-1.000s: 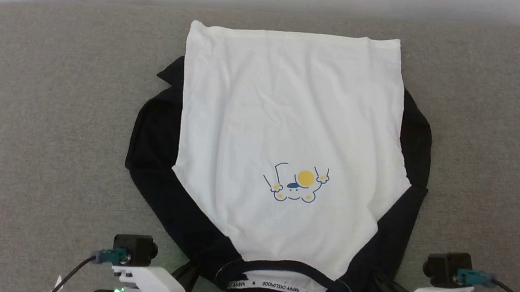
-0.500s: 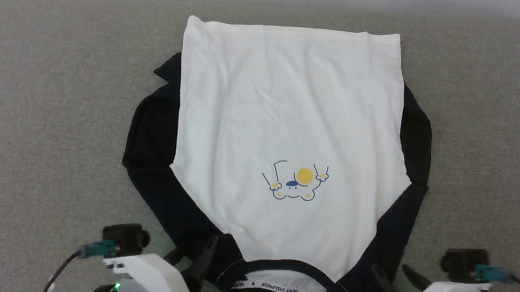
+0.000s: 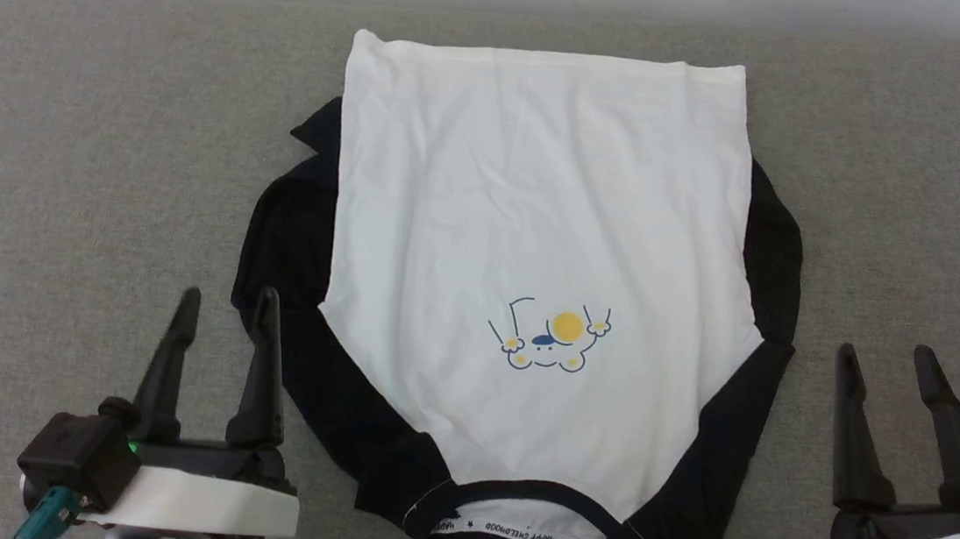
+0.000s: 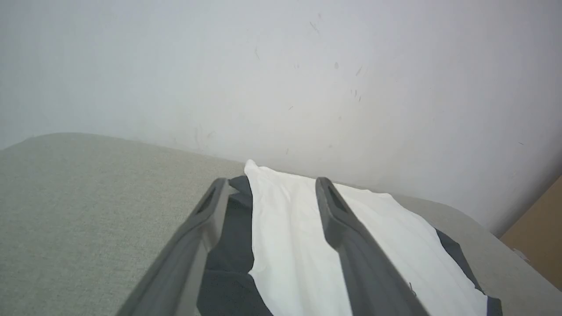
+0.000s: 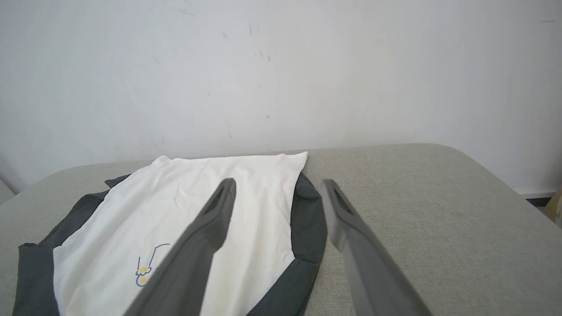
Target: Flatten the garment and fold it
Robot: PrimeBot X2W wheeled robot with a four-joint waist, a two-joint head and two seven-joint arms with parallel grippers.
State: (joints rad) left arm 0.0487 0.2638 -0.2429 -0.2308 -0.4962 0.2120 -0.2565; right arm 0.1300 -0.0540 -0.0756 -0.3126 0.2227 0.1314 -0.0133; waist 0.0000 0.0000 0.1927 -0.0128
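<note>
The garment [image 3: 537,222], a white T-shirt with black sleeves and a black collar, lies spread on the grey surface, collar nearest me and hem at the far side. Its small cartoon print [image 3: 548,339] faces up. Both black sleeves are tucked partly under the white body. My left gripper [image 3: 226,302] stands open at the lower left, its fingers beside the left sleeve, holding nothing. My right gripper [image 3: 885,357] stands open at the lower right, just off the right sleeve, also holding nothing. The left wrist view shows the garment [image 4: 298,245] between and beyond its fingers; the right wrist view shows the garment [image 5: 184,206] to the left.
The grey padded surface [image 3: 84,178] stretches wide on both sides of the shirt. A pale wall [image 5: 281,66] rises right behind its far edge. A brown board [image 4: 535,228] shows at the far right of the left wrist view.
Both grippers have opened, let go of the shirt's shoulders by the collar, and swung outward to either side. The shirt stays flat where it was.
</note>
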